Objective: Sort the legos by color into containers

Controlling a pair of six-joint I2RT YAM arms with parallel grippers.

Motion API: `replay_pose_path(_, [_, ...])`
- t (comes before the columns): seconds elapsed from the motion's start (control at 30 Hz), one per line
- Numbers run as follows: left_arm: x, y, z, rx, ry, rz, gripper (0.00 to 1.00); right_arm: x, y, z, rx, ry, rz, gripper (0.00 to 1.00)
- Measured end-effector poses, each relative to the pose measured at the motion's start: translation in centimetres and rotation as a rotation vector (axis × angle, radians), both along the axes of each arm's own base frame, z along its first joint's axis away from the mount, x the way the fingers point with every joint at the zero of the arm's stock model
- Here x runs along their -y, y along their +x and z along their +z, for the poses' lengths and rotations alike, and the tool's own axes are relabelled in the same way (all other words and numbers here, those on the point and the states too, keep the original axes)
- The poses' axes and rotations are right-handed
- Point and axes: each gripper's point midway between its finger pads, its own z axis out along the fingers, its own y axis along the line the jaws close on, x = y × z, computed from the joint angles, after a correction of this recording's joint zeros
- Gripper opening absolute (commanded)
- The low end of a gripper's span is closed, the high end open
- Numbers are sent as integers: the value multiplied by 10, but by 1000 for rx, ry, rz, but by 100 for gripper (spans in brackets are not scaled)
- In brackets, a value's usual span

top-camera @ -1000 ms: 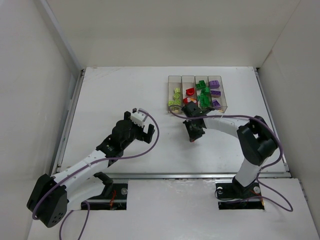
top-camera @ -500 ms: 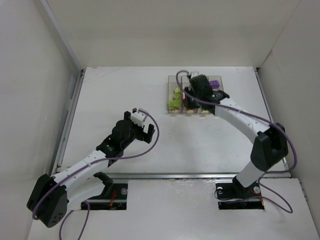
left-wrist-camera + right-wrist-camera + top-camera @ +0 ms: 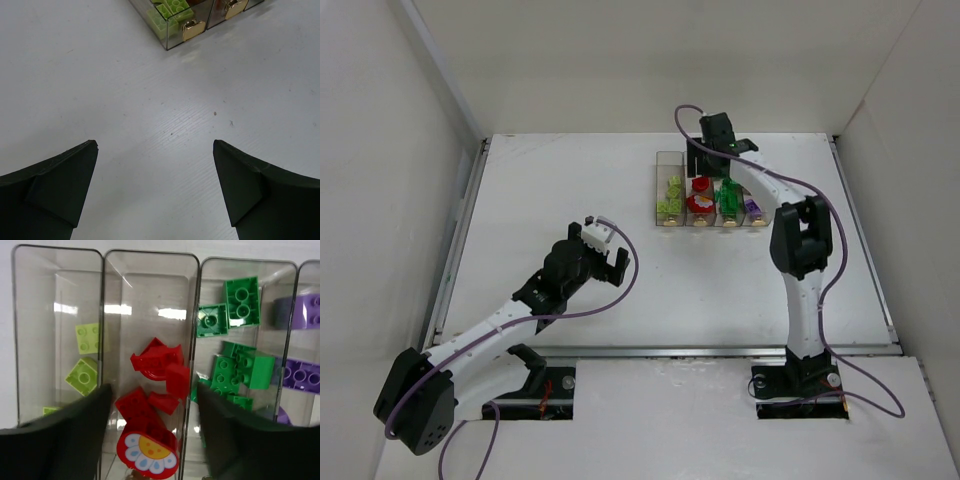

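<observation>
The containers are four clear bins in a row at the back right of the table. From left to right they hold yellow-green legos, red legos, green legos and purple legos. My right gripper hovers open above the red bin, at the far end of the row. Below its spread fingers a red flower-faced piece lies in that bin. My left gripper is open over bare table, holding nothing, and sits left of the bins.
The bins' near-left corner with a brass knob shows at the top of the left wrist view. White walls enclose the table on three sides. The right arm's upright link stands to the front right of the bins.
My right arm swung from the table in front of the bins up over them to their far end. Its jaws went from shut to open. The left arm stayed still.
</observation>
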Motion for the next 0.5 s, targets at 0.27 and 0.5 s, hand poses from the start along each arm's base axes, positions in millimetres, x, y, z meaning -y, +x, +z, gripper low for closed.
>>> replay_pose_path(0.27, [0,0,0,0,-1,-2,100,-9,9,49,102,9,73,90])
replay_pose_path(0.5, [2,-1,0,-2,-3,-12,100,15,-21,136,239,46,61,100])
